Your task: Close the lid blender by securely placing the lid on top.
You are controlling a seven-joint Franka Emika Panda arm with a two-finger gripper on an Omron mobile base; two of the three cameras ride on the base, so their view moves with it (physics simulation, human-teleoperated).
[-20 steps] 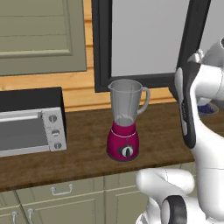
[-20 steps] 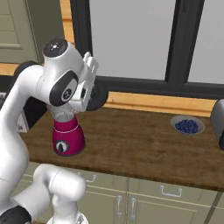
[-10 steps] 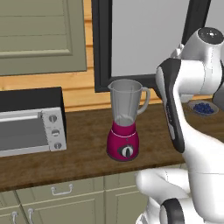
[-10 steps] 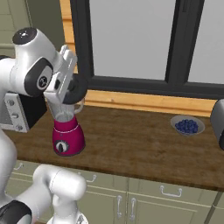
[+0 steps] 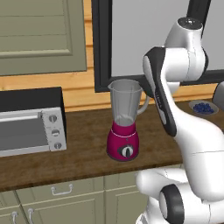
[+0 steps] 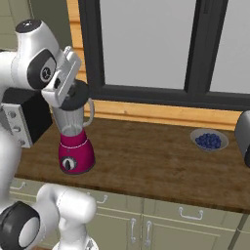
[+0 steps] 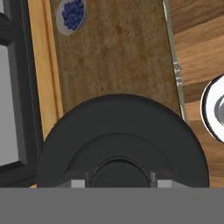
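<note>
The blender (image 5: 124, 127) stands on the wooden counter, a clear grey jar on a magenta base (image 6: 75, 156) with a black dial. In the left base view the jar's rim (image 5: 126, 83) is open and my forearm rises just to its right. My gripper (image 6: 73, 93) is shut on the lid (image 6: 77, 95), a flat dark round cap. In the right base view the cap sits level with the jar's top (image 6: 71, 119); whether it touches the rim I cannot tell. In the hand view the lid (image 7: 120, 140) spreads wide just beyond my fingertips (image 7: 77, 183).
A silver toaster oven (image 5: 30, 127) stands left of the blender. A bowl of blueberries (image 6: 209, 140) sits further right on the counter, and a dark appliance (image 6: 243, 136) is at the right edge. A dark-framed window (image 6: 146, 49) backs the counter.
The arm has swung left toward the blender, carrying the lid from right of the jar to the level of its top.
</note>
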